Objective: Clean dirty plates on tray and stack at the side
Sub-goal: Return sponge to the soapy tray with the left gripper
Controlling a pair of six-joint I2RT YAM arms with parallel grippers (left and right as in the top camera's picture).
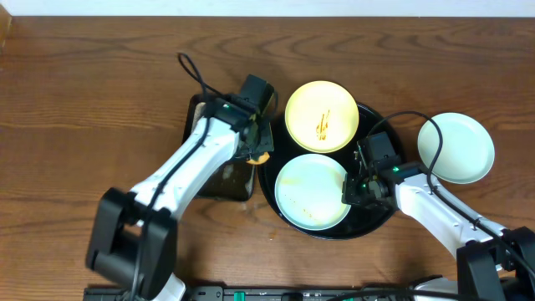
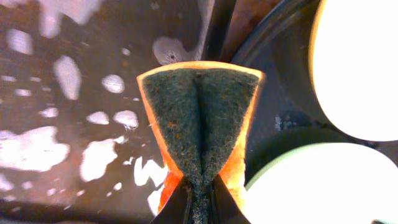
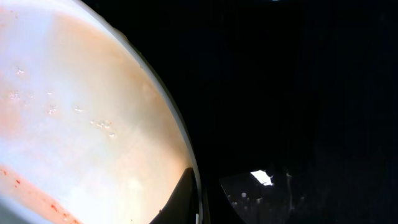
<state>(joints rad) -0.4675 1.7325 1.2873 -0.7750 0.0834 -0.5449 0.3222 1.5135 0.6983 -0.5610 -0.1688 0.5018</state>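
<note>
The black tray (image 1: 378, 219) holds a pale yellow plate (image 1: 322, 115) with brown sauce squiggles and a mint-green plate (image 1: 312, 191) with a faint smear. My right gripper (image 1: 351, 191) is shut on that mint plate's right rim; the right wrist view shows the fingers (image 3: 200, 202) pinching the rim of the plate (image 3: 81, 118). A second mint-green plate (image 1: 456, 148) lies on the table right of the tray. My left gripper (image 1: 259, 152) is shut on an orange sponge (image 2: 199, 118) with a dark scouring face, beside the tray's left rim (image 2: 280, 93).
A wet rectangular metal pan (image 1: 219, 171) lies left of the tray, under my left arm; its wet floor (image 2: 62, 124) shows in the left wrist view. Cables trail from both wrists. Bare wooden table surrounds everything.
</note>
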